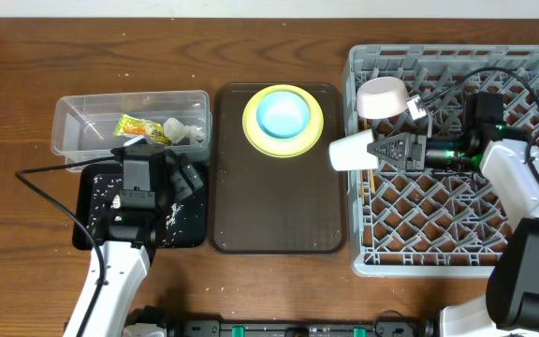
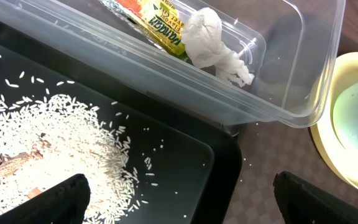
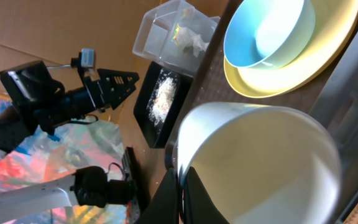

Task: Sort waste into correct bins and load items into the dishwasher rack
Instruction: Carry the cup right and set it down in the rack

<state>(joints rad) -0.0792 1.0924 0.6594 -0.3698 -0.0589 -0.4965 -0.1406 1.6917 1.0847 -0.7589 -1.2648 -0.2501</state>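
Note:
My right gripper (image 1: 374, 150) is shut on the rim of the small white cup (image 1: 349, 152), held on its side at the left edge of the grey dishwasher rack (image 1: 438, 215). The cup (image 3: 260, 168) fills the lower middle of the right wrist view. A white bowl (image 1: 382, 96) leans in the rack. My left gripper (image 2: 188, 205) is open and empty over the black tray (image 1: 92, 187), which holds rice scraps (image 2: 55, 143). The clear tub (image 1: 82, 117) holds the snack wrapper (image 1: 138, 126) and the tissue (image 1: 183, 131). The light blue bowl (image 1: 283, 112) sits on the yellow-green plate (image 1: 251, 122). Chopsticks are in the rack.
The plate and bowl rest at the far end of a large brown serving tray (image 1: 279, 206) between the bins and the rack. Cables run over the rack's far right part and beside the black tray.

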